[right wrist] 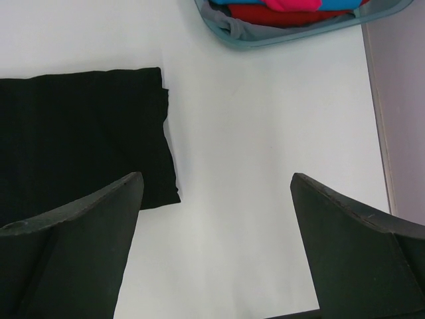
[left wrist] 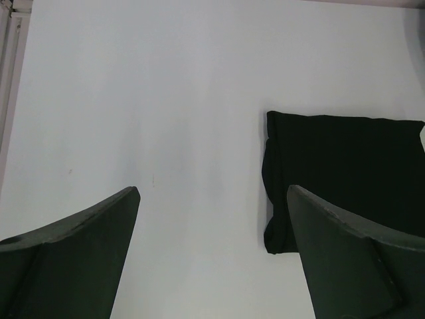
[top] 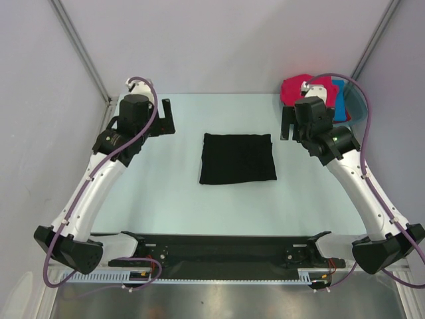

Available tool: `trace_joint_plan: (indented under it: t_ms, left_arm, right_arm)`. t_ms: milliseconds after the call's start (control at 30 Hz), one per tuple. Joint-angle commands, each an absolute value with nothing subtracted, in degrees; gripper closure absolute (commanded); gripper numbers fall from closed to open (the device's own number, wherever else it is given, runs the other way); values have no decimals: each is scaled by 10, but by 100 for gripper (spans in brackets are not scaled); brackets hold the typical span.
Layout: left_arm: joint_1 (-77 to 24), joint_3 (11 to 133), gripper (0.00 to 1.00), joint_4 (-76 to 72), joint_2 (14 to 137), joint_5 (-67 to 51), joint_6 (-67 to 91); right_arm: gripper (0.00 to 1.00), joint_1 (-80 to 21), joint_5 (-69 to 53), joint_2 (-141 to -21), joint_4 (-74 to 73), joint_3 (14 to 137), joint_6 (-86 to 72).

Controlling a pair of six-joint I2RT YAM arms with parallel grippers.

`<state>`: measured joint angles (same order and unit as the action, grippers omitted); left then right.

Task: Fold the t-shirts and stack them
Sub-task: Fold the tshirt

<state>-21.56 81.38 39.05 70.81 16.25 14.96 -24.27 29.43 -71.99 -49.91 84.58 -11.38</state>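
Observation:
A black t-shirt [top: 238,158] lies folded into a flat rectangle in the middle of the table; it also shows in the wrist views [left wrist: 345,173] [right wrist: 80,133]. Pink [top: 297,90], blue [top: 339,100] and red [right wrist: 285,16] t-shirts are piled in the teal basin [top: 359,106] at the back right. My left gripper [top: 164,118] [left wrist: 212,193] hangs open over bare table left of the black shirt. To the right of that shirt, in front of the basin, my right gripper [top: 289,123] [right wrist: 216,178] is open too. Neither holds anything.
The basin's rim [right wrist: 279,36] sits near the table's right edge. Grey walls and metal frame posts [top: 80,50] close in the back and sides. The arm bases and a black rail [top: 226,252] run along the near edge.

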Motion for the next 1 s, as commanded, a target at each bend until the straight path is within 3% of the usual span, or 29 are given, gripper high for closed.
trace_joint_plan:
  t_ms: [0, 733, 967]
  left_arm:
    - [-209, 807, 0, 378, 707, 135, 147]
    - [-204, 804, 0, 371, 716, 134, 158]
    - [-200, 704, 0, 340, 709, 65, 207]
  right_arm:
    - [1, -239, 292, -707, -498, 845, -118]
    - [0, -230, 288, -723, -488, 842, -113]
    - [0, -229, 255, -728, -471, 818, -124]
